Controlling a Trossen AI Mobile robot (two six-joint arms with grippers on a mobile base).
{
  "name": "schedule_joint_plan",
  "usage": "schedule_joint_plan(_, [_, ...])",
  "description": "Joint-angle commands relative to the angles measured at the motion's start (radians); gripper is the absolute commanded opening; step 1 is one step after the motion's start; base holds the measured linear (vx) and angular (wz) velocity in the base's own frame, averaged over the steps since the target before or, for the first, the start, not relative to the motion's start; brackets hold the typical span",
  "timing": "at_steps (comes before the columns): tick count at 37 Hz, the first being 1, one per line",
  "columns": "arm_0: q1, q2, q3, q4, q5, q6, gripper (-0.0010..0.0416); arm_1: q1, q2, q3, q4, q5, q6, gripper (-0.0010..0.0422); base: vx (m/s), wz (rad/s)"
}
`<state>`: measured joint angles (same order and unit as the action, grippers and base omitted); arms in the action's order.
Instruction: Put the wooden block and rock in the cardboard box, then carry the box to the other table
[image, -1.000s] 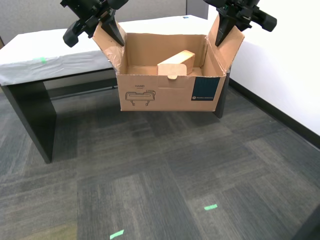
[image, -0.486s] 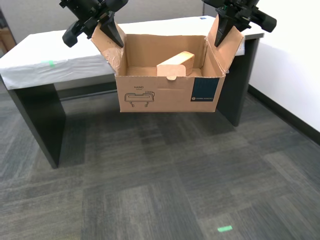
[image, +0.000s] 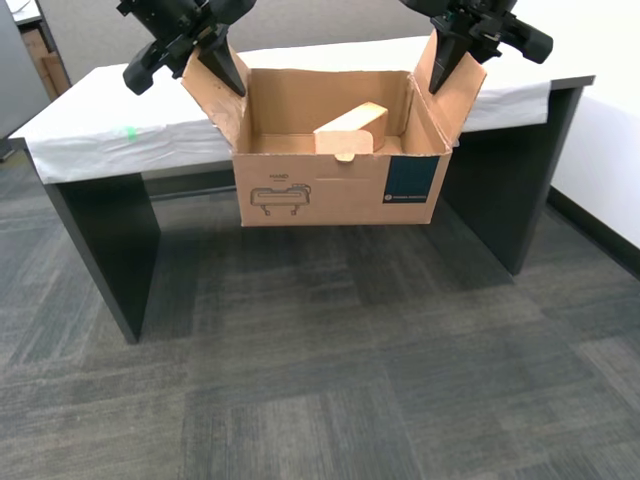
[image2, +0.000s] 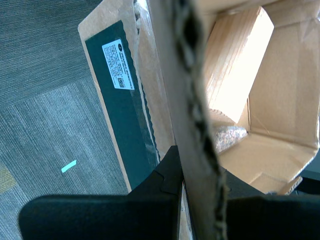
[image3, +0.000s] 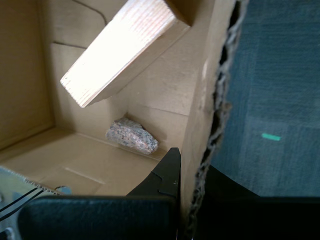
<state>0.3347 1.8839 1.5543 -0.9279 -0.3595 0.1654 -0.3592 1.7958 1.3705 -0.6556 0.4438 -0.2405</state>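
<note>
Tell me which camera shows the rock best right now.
The first wrist view: the rock lies fully visible on the cardboard box floor, below the tilted wooden block. The second wrist view shows only a sliver past a flap; the exterior view hides it.

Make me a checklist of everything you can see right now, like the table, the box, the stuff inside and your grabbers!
Surface: the other table has a whitish wrinkled top with a green tape mark; nothing rests on it.
Job's things: the cardboard box hangs in the air in front of the table. The wooden block leans tilted inside; the rock lies on the box floor.
Clutter: nothing seen.
Grippers: my first gripper and my second gripper each pinch a side flap.
Cables: nothing seen.
Surroundings: grey carpet, white wall.
</note>
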Motion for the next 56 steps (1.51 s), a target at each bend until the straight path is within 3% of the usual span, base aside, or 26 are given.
schedule_joint_plan(1, [0.003,-0.001,0.002,0.003,-0.009,0.001,-0.0001,-0.003,-0.001,0.002,-0.004,0.025,0.008,-0.0001,0.18,0.053])
schedule_joint_plan(28, [0.006,-0.001,0.002,-0.019,-0.009,0.012,-0.0001,-0.003,-0.001,0.002,-0.008,0.024,0.033,-0.0001,0.185,0.013])
schedule_joint_plan(35, [0.007,-0.001,0.002,-0.018,-0.009,0.016,-0.0001,-0.003,-0.001,0.002,0.0,0.024,0.06,-0.0001,0.19,-0.014])
schedule_joint_plan(56, [0.008,-0.001,0.002,-0.02,-0.01,0.018,-0.0001,-0.003,-0.001,0.002,-0.011,0.019,0.058,-0.0001,0.185,-0.023])
